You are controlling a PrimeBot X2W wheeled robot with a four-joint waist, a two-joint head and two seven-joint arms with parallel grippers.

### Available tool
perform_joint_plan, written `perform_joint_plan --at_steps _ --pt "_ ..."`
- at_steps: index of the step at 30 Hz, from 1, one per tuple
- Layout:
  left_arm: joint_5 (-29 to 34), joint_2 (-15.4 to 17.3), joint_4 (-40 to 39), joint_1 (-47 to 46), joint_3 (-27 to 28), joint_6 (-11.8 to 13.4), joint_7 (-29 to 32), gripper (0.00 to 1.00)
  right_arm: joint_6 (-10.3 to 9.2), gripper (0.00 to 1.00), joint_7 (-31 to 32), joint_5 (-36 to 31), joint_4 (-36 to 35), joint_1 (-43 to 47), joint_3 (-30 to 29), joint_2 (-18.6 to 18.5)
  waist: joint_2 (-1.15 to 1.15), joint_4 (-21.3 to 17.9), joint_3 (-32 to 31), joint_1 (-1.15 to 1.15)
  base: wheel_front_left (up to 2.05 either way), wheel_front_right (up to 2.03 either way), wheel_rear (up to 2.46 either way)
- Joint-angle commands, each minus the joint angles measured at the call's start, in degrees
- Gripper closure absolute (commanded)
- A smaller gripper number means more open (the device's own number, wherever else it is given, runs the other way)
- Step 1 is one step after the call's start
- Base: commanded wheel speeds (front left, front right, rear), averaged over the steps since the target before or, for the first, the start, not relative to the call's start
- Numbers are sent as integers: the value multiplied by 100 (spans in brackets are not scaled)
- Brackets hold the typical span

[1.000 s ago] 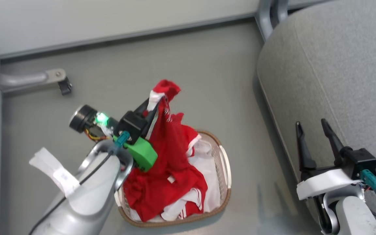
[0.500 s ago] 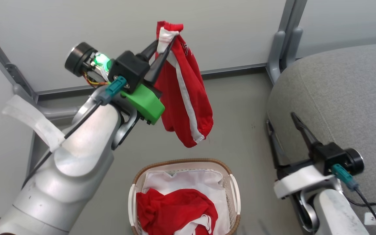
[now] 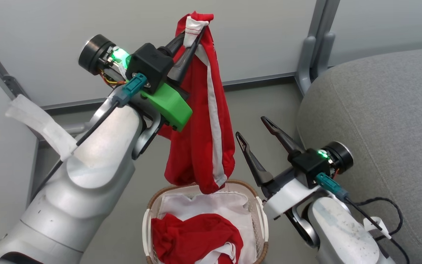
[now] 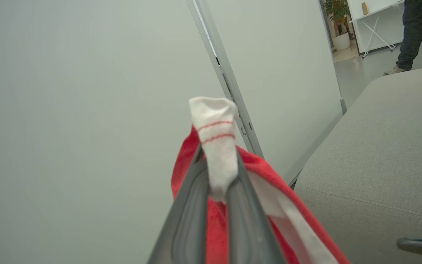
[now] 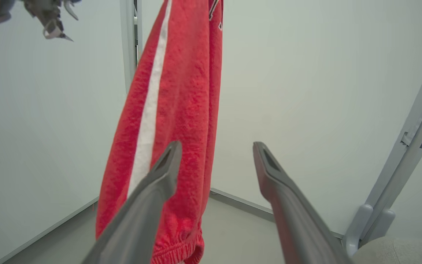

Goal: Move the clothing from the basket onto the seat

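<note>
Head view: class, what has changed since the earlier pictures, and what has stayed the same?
The left pincer lifted the red white-striped fabric garment up out of the oval cream plastic basket; it now hangs free. The open right pincer swung from beside the grey upholstered seat toward the hanging garment. Unchanged: the left grip, and another red garment lying in the basket.
</note>
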Motion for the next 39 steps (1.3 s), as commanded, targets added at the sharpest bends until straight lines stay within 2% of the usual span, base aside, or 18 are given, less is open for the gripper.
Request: perform_joint_plan --at_steps 1,10,20,31,32,33,35,36,39 --pt "-35 -21 -43 -12 -51 -8 -31 100 -4 0 -13 55 82 -154 69 -27 0 31 -10 0 0 0 0" --pt "-117 -80 -211 -27 -175 -8 -43 100 -4 0 -14 34 711 -868 235 -24 0 104 8 0 0 0 0" --pt "-189 -162 -296 -166 -502 -8 -4 100 -4 0 -13 275 1413 -1357 883 -22 0 156 0 0 0 0 0" --pt "-392 -235 -598 -253 -885 -9 50 100 -4 0 -13 843 2276 -1747 1711 -26 0 394 -38 0 0 0 0" --pt "-397 -240 -632 -260 -900 -9 52 100 -4 10 -13 895 2362 -1772 1752 -26 0 414 -41 0 0 0 0" --pt "-415 -241 -671 -270 -911 -9 57 100 -4 51 -14 947 2445 -1813 1788 -25 0 433 -44 0 0 0 0" --pt "-433 -239 -726 -286 -919 -9 70 100 -4 82 -14 1012 2576 -1869 1803 -23 0 470 -48 0 0 0 0" --pt "-444 -232 -761 -285 -914 -6 72 100 -4 100 -13 1023 2627 -1889 1800 -23 0 486 -50 0 0 0 0" --pt "-475 -170 -841 -265 -872 41 96 100 -4 100 -14 1038 2703 -1908 1765 -24 0 512 -48 0 0 0 0"
